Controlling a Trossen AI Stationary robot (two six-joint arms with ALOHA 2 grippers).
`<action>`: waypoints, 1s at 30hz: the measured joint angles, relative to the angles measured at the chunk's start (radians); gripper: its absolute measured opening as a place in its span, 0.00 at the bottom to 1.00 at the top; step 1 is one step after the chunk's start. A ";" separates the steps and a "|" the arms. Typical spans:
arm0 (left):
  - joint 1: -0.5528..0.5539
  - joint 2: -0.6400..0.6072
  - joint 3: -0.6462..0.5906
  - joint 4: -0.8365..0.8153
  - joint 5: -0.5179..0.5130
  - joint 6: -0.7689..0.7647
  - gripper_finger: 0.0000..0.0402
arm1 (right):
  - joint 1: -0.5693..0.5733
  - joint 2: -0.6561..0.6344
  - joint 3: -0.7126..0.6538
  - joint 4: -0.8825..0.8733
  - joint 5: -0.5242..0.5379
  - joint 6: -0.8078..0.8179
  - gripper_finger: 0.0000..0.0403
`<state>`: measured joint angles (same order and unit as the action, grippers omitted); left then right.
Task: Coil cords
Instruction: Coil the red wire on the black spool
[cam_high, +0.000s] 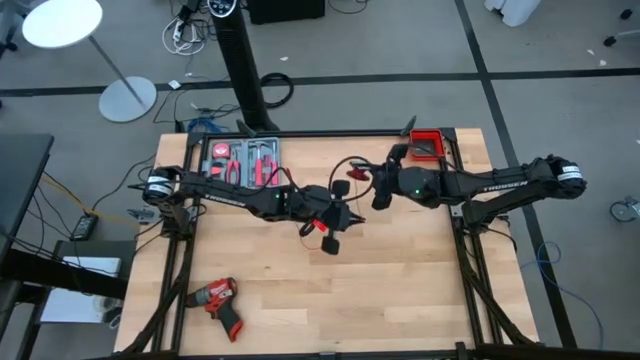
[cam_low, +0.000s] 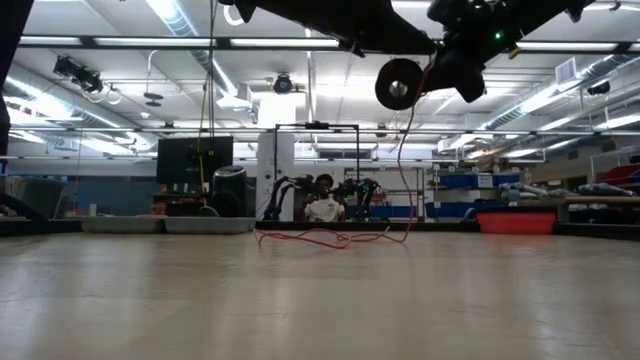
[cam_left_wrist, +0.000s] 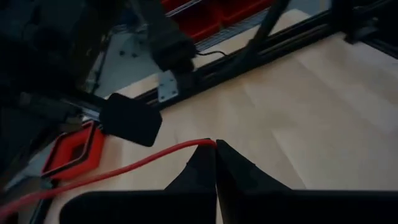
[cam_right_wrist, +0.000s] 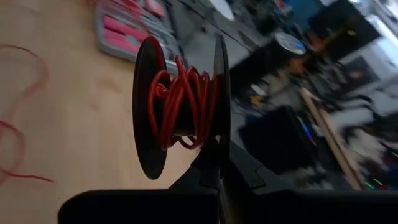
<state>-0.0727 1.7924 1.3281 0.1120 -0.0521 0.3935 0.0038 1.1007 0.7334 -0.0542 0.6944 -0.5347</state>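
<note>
Left gripper (cam_left_wrist: 216, 144) jaws pressed together, pinching red wire (cam_left_wrist: 124, 165) at the tips; right gripper (cam_right_wrist: 217, 163) jaws clamped on spool (cam_right_wrist: 180, 106) wound with wire, raised above table (cam_high: 400, 290).

Both arms matte black, jointed; right arm (cam_high: 500, 190) carries white TROSSEN lettering, green LED near wrist.

Both arms meeting above mid-table: left gripper (cam_high: 333, 238) beside right gripper (cam_high: 362, 186), left one nearer the front. Spool (cam_right_wrist: 180, 115) held up off the table (cam_high: 400, 290), wire (cam_low: 335, 238) hanging from it onto the boards. Tool tray (cam_high: 243, 160) at back left, bin (cam_high: 428, 145) at back right, drill (cam_high: 216, 302) at front left.
</note>
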 joint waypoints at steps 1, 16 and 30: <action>0.001 0.000 0.001 -0.002 0.015 0.000 0.00 | 0.000 0.000 0.000 -0.001 -0.025 0.001 0.00; 0.038 -0.002 0.157 -0.151 0.066 -0.070 0.00 | 0.051 0.028 0.000 0.130 -0.070 -0.034 0.00; 0.032 0.042 0.158 -0.178 0.005 -0.133 0.00 | 0.073 0.028 -0.004 0.114 -0.102 0.255 0.00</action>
<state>-0.0404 1.8345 1.4857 -0.0665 -0.0472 0.2607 0.0765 1.1290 0.7292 0.0596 0.5922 -0.2795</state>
